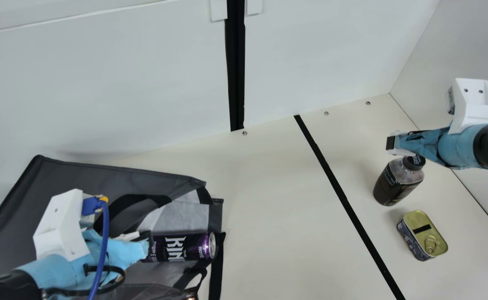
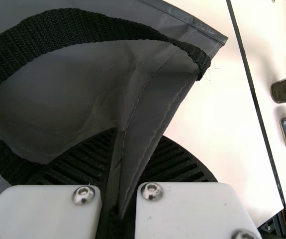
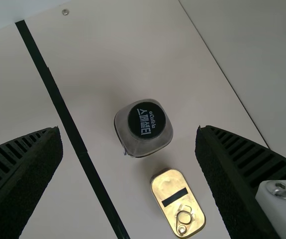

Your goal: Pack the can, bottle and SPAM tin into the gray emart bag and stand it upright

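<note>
Right wrist view: the bottle (image 3: 143,142) stood upright on the table (image 3: 98,74), beyond the right gripper (image 3: 129,130), roughly centred on its wide-open jaws' gap, which a grasp would likely need. The right arm was nearer; the left gripper (image 2: 139,133) pinched the bag (image 2: 58,94).

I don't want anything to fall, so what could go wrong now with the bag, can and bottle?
The can lies on its side near an edge of the gray emart bag, so it might roll out if the left gripper, pinching a fold, tugs. The right gripper is open above the upright bottle, which could tip if a finger bumps it.
</note>
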